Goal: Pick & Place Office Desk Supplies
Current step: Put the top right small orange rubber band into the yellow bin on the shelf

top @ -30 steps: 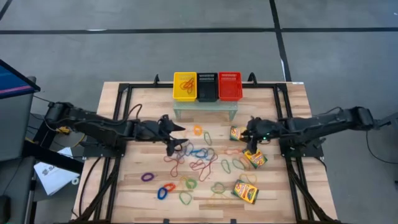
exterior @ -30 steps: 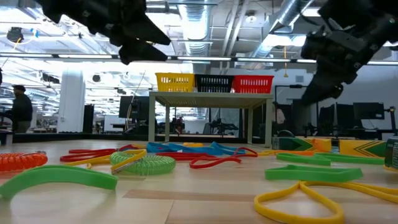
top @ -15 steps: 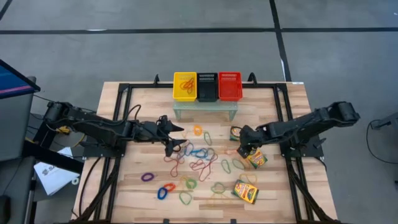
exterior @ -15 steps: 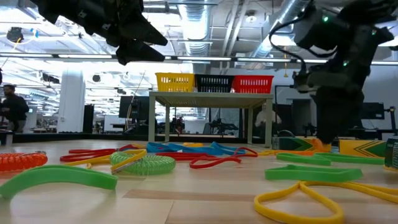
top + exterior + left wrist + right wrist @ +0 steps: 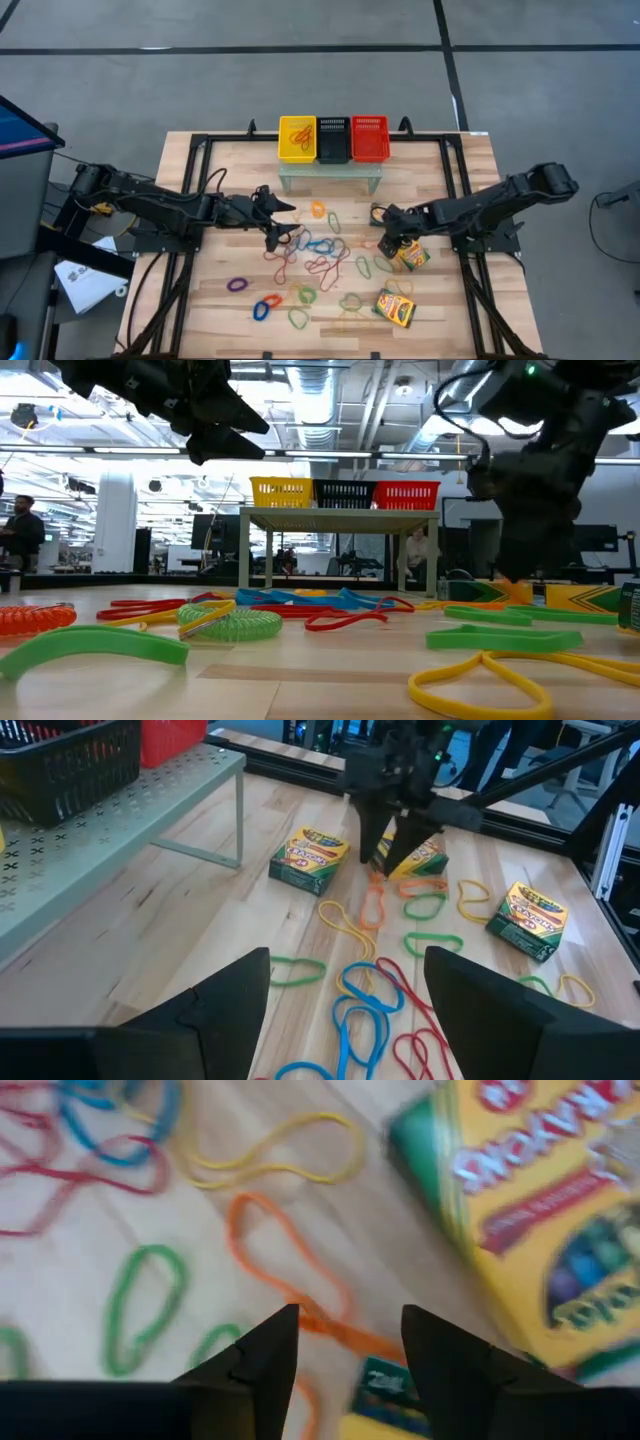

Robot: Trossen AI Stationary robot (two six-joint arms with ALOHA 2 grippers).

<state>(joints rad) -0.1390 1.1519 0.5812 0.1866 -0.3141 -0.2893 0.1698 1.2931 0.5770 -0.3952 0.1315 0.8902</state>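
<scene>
Right gripper [image 5: 388,243] hangs low over the table with its fingers parted and nothing between them, above an orange band [image 5: 290,1275] that lies between two crayon boxes. One box [image 5: 381,213] sits just behind the gripper, a second [image 5: 410,254] just beside it toward the table's near edge, and a third [image 5: 396,308] lies nearer that edge, apart. Green bands [image 5: 372,265] and a yellow band [image 5: 270,1155] crowd the same patch, so the orange one has close neighbours all round. Left gripper [image 5: 281,220] hovers spread and empty over the red and blue tangle [image 5: 318,252] at the middle. Only the high view shows the loops already lying in the yellow basket [image 5: 297,138] on the shelf [image 5: 330,172]; both wrist views show the orange band passing under the finger gap.
</scene>
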